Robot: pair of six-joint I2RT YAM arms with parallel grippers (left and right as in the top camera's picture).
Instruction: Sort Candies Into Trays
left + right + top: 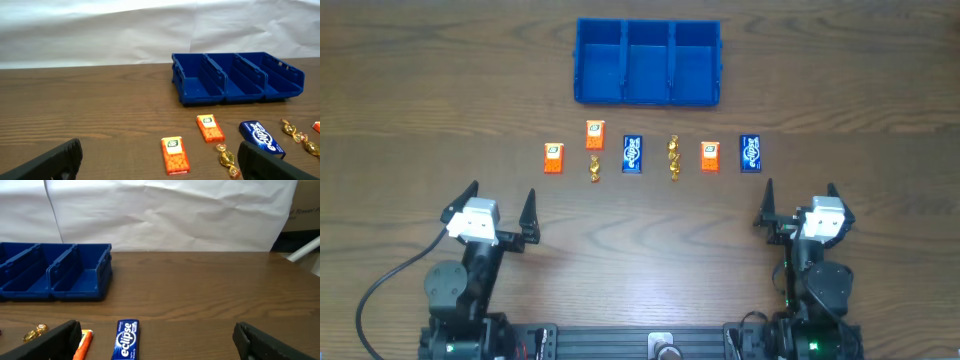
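A blue tray (647,62) with three compartments stands at the far middle of the table, also seen as the blue tray (235,77) and the blue tray (55,272). A row of candies lies before it: orange boxes (553,158) (595,134) (710,156), blue packs (633,153) (751,152), gold-wrapped candies (595,168) (674,157). My left gripper (500,208) hovers open near the left base, nothing in it. My right gripper (798,200) is open near the right base, also holding nothing. An orange box (175,155) and a blue pack (125,339) lie nearest the wrists.
The wooden table (420,120) has free room on both sides of the candy row and between the row and the arms. A white sheet (165,215) backs the table. A black cable (380,290) runs by the left base.
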